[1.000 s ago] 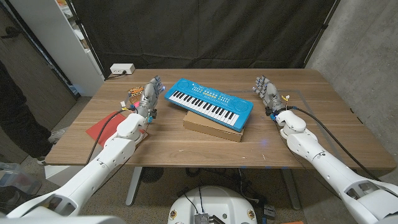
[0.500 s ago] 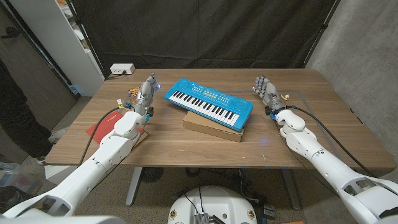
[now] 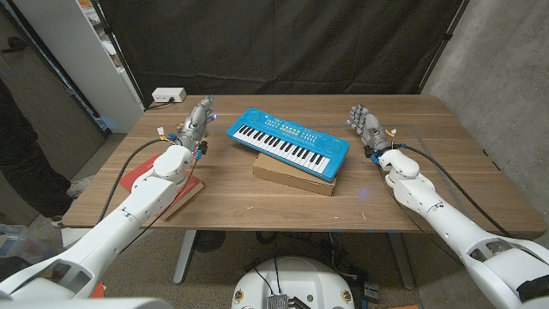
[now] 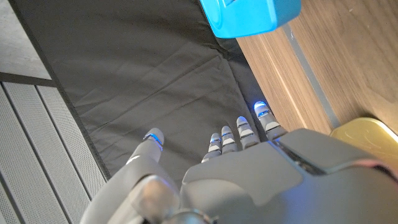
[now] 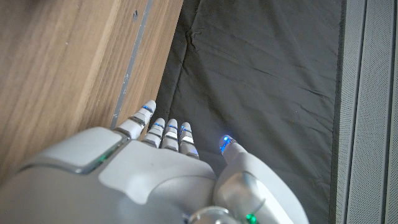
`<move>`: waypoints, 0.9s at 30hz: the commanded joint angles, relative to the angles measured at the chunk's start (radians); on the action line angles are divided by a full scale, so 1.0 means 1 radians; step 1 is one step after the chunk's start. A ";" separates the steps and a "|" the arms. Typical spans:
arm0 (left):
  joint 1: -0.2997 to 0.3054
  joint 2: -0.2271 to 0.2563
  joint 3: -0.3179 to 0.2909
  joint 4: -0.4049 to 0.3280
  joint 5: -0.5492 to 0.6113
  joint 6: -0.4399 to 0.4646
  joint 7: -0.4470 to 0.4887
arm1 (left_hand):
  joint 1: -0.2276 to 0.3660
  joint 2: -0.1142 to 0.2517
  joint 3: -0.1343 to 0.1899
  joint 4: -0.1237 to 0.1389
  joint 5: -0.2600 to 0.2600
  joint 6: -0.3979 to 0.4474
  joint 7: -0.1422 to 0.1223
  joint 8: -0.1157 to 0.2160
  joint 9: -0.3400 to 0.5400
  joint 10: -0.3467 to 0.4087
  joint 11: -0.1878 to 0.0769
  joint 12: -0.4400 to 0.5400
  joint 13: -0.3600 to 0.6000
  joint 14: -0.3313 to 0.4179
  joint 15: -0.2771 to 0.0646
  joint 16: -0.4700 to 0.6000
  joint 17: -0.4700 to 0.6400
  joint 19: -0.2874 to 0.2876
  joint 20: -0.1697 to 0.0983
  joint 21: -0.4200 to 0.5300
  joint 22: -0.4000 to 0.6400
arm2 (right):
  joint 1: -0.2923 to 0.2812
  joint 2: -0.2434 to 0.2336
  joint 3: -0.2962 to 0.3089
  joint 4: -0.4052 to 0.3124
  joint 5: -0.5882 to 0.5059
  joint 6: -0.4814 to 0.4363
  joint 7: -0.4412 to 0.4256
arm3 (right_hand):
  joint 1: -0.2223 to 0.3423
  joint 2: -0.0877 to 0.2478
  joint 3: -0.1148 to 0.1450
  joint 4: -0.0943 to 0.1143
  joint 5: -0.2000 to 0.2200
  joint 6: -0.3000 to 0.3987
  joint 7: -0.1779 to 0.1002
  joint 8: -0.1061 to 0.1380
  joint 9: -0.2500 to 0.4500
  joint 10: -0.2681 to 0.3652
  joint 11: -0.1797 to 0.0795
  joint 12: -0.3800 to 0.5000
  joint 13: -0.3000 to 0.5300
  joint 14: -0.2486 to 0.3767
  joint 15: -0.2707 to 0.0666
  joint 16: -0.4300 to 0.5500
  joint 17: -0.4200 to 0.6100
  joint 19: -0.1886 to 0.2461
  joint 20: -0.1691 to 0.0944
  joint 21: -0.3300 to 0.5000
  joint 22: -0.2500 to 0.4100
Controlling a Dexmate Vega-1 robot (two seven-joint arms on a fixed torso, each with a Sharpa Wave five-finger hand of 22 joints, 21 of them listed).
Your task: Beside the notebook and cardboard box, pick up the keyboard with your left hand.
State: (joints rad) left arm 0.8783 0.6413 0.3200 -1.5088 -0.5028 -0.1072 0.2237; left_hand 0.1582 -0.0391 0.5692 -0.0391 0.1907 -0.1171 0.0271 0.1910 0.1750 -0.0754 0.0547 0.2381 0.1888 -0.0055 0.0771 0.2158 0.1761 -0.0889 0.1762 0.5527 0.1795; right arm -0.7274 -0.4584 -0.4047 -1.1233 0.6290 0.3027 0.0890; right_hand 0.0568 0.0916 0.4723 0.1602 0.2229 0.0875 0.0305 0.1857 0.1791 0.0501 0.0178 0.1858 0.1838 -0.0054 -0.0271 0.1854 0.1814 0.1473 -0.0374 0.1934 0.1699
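A blue toy keyboard [image 3: 287, 142] lies slanted on top of a flat cardboard box [image 3: 294, 176] at the table's middle. My left hand [image 3: 196, 123] is raised over the table left of the keyboard's near end, fingers apart, holding nothing. In the left wrist view that hand [image 4: 236, 168] points past a blue corner of the keyboard [image 4: 250, 15]. A red notebook [image 3: 165, 184] lies under my left forearm. My right hand [image 3: 367, 127] stands right of the keyboard, fingers together and extended, empty; its back also shows in the right wrist view [image 5: 155, 168].
A small yellow item [image 3: 185, 130] sits by my left hand; it appears as a yellow object [image 4: 367, 134] in the left wrist view. A white box [image 3: 168, 95] stands at the table's far left corner. A white shelf unit [image 3: 77, 51] stands beyond the table's left side.
My left hand has moved away from me toward the table's far side and slightly left, lifting beside the keyboard's end. The right hand has barely shifted.
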 commanded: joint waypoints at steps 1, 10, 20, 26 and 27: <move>-0.030 0.032 0.010 -0.029 0.030 0.096 0.036 | 0.013 -0.031 -0.007 -0.027 -0.005 -0.021 0.052 -0.005 0.003 -0.004 0.022 -0.006 0.005 -0.009 0.013 -0.010 0.006 -0.003 0.004 -0.011 0.003 | 0.043 0.024 -0.011 0.076 -0.007 0.014 0.028 | 0.000 0.066 0.005 -0.001 0.005 0.013 0.001 0.006 0.005 0.012 0.002 0.007 0.003 0.007 -0.006 0.005 0.003 0.011 -0.064 0.006 0.003; -0.076 0.057 0.016 -0.034 -0.010 0.200 -0.018 | 0.033 -0.084 -0.039 -0.068 -0.001 -0.003 0.138 0.005 0.006 0.028 0.061 0.000 0.012 0.026 0.038 -0.004 0.008 0.052 -0.049 -0.016 0.004 | 0.073 0.038 -0.019 0.132 -0.013 0.035 0.058 | 0.000 0.066 0.006 -0.001 0.005 0.015 0.003 0.006 0.005 0.014 0.002 0.008 0.003 0.008 -0.006 0.006 0.002 0.012 -0.064 0.006 0.003; -0.119 0.090 0.016 -0.036 -0.076 0.308 -0.081 | 0.060 -0.095 -0.046 -0.091 0.001 0.012 0.169 0.008 0.008 0.050 0.095 0.005 0.018 0.043 0.059 -0.004 0.009 0.099 -0.012 -0.013 0.003 | 0.090 0.047 -0.025 0.156 -0.024 0.079 0.091 | 0.000 0.066 0.007 -0.002 0.005 0.016 0.004 0.007 0.005 0.014 0.001 0.007 0.003 0.008 -0.006 0.005 0.002 0.012 -0.064 0.005 0.003; -0.150 0.116 0.024 -0.043 -0.104 0.382 -0.116 | 0.066 -0.095 -0.047 -0.094 0.002 0.010 0.174 0.007 0.008 0.050 0.101 0.005 0.019 0.045 0.064 -0.004 0.009 0.103 -0.009 -0.015 0.003 | 0.098 0.049 -0.029 0.154 -0.034 0.108 0.103 | 0.000 0.066 0.008 -0.002 0.005 0.017 0.004 0.007 0.005 0.014 0.001 0.007 0.003 0.009 -0.006 0.005 0.002 0.012 -0.064 0.005 0.003; -0.155 0.118 0.025 -0.041 -0.108 0.390 -0.122 | 0.067 -0.095 -0.047 -0.095 0.002 0.010 0.175 0.007 0.008 0.051 0.102 0.005 0.019 0.045 0.065 -0.004 0.009 0.105 -0.007 -0.014 0.003 | 0.098 0.050 -0.030 0.152 -0.036 0.113 0.104 | 0.000 0.066 0.008 -0.002 0.005 0.017 0.004 0.007 0.005 0.014 0.001 0.007 0.003 0.009 -0.006 0.005 0.002 0.012 -0.064 0.005 0.003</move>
State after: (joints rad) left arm 0.7728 0.7209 0.3352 -1.5423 -0.5634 0.1658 0.1580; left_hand 0.2125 -0.1354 0.5198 -0.1244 0.1908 -0.1142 0.1213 0.1963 0.1794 -0.0222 0.1468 0.2381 0.2027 0.0372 0.1326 0.2066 0.1842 0.0087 0.1612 0.5361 0.1793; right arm -0.6469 -0.4162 -0.4264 -0.9840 0.6112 0.3610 0.1620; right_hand 0.0558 0.0926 0.4722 0.1601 0.2229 0.0929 0.0359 0.1856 0.1790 0.0519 0.0197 0.1858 0.1838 0.0002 -0.0326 0.1854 0.1815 0.1473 -0.0374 0.1934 0.1698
